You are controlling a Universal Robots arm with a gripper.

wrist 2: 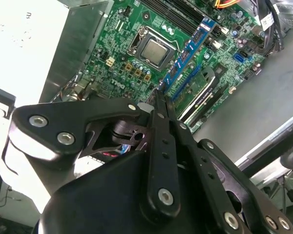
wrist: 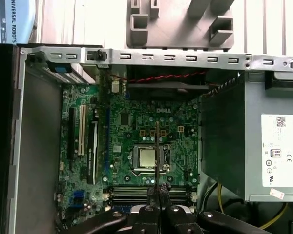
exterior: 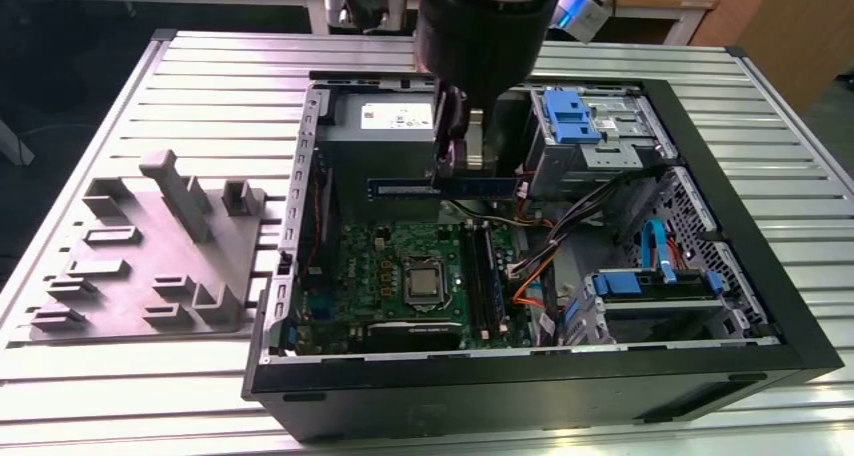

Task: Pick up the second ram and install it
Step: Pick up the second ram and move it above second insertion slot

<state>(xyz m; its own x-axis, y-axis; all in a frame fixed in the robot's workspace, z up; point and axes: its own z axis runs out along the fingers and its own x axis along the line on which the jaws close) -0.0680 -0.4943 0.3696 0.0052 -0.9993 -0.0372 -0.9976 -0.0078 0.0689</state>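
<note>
Open computer case [exterior: 534,401] on ribbed surface [exterior: 200,76]; green motherboard [exterior: 380,261] inside; grey moulded tray [exterior: 147,261] just beside the case, at the exterior view's left.

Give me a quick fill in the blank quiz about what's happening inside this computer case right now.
1. The claw is ____ on the second ram.
2. The second ram hangs ____ the green motherboard, not yet seated in a slot.
3. The grey fixture tray lies to the exterior view's ____ of the computer case.
Missing words: shut; above; left.
</note>
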